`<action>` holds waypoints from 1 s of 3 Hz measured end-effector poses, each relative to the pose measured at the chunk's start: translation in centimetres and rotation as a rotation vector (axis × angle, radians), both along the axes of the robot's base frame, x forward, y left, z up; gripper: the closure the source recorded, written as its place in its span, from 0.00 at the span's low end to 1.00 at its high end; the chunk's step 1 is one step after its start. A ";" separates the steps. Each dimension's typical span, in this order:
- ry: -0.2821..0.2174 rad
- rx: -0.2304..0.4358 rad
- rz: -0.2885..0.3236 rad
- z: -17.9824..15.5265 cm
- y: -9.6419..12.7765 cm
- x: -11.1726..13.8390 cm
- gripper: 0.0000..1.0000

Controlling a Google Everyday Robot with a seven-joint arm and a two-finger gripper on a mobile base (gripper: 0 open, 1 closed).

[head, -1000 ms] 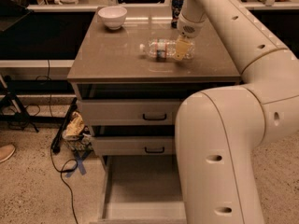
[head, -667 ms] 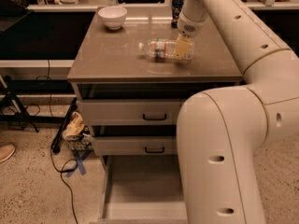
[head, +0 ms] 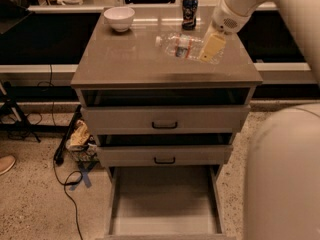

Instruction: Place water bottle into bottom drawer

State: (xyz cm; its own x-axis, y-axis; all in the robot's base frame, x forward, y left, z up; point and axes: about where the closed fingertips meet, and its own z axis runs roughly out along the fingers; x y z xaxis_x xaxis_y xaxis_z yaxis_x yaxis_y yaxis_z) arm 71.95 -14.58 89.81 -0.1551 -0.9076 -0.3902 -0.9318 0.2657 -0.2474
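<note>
Held on its side above the tabletop (head: 125,59), the water bottle (head: 182,45) hangs near the back right, its white cap pointing left. The tool (head: 211,49) sits at the bottle's right end and grips it. Below, the bottom drawer (head: 162,199) stands pulled open.

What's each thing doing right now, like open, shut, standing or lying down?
water bottle: held on its side above the cabinet top
gripper: closed on the bottle's base end
bottom drawer: pulled open, empty
top drawer: out a little
middle drawer: out a little
can: standing upright
bowl: right way up
</note>
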 end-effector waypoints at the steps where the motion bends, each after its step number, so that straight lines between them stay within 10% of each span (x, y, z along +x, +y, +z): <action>1: 0.080 0.100 0.106 -2.2 -1.6 -6.4 1.00; 3: 0.173 0.109 0.113 -5.9 -2.4 -10.4 1.00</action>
